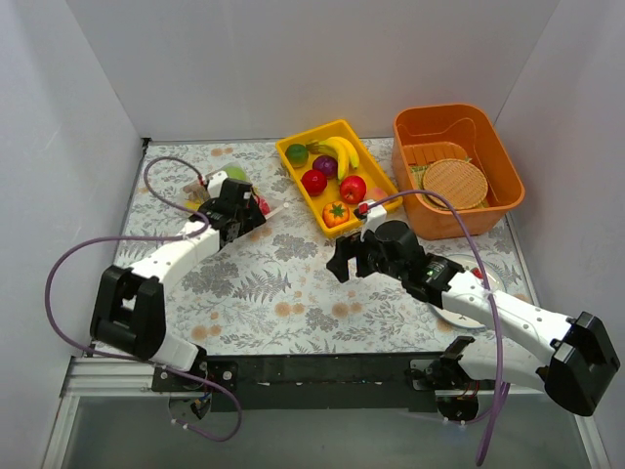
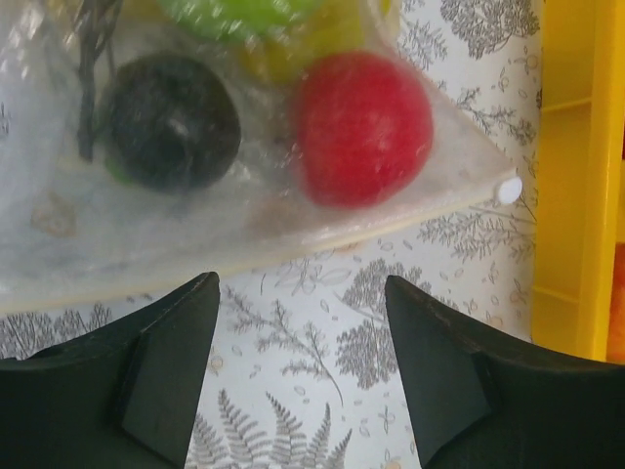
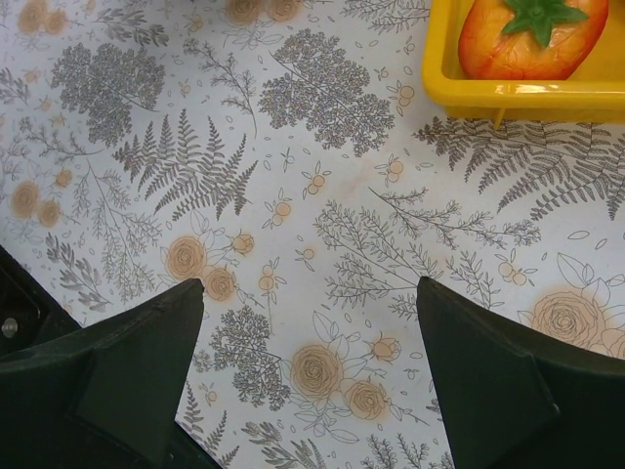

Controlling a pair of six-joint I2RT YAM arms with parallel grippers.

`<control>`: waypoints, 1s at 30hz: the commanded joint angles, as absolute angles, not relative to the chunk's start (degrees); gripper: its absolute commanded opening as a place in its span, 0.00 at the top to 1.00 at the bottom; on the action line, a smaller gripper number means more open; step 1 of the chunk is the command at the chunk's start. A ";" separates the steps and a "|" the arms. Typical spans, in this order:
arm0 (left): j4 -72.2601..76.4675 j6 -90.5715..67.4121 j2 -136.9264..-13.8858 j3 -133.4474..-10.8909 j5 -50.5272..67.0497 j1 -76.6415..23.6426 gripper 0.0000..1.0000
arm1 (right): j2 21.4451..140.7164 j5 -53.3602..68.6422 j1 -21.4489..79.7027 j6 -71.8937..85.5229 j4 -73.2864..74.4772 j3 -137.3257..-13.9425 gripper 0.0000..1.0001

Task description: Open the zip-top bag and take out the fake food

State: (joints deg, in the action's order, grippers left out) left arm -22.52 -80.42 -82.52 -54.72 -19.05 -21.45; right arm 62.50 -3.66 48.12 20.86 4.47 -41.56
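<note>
The zip-top bag (image 2: pixel 59 225) lies flat on the patterned cloth at the back left, its zip strip (image 2: pixel 293 256) running along the near edge to a white slider (image 2: pixel 508 189). Inside it the fake food shows: a red piece (image 2: pixel 361 127), a dark round fruit (image 2: pixel 171 122), a green apple (image 2: pixel 234 12), yellow pieces (image 2: pixel 293 54) and a twiggy bunch (image 2: pixel 93 59). My left gripper (image 2: pixel 301 283) hovers just short of the zip strip, open, with only cloth between its fingers. In the top view it (image 1: pixel 234 210) covers much of the bag (image 1: pixel 217 181). My right gripper (image 3: pixel 311 285) hangs open over bare cloth mid-table (image 1: pixel 354 259).
A yellow tray (image 1: pixel 293 181) of toy fruit stands right of the bag, its wall close by (image 2: pixel 576 176). Its near corner (image 3: pixel 508 93) holds an orange tomato-like fruit (image 3: pixel 532 34). An orange basket (image 1: pixel 508 166) sits at the back right. A white plate (image 1: pixel 459 269) lies under the right arm.
</note>
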 commanded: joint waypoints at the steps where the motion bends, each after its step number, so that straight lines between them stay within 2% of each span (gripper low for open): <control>1: -26.63 -69.54 -89.20 -62.57 -31.28 -25.21 0.34 | 60.65 -5.01 48.08 20.04 1.84 -43.25 0.03; 13: -21.88 -45.99 -98.34 -68.37 -36.55 -31.46 0.43 | 56.78 -7.91 47.90 19.95 2.98 -41.84 0.03; 16: -21.80 -44.13 -99.40 -68.47 -40.50 -31.73 0.43 | 56.16 -8.26 47.81 19.95 3.16 -41.49 0.03; 30: -17.50 -44.73 -100.98 -61.88 -44.46 -34.10 0.38 | 55.20 -8.26 47.64 20.65 2.55 -40.61 0.03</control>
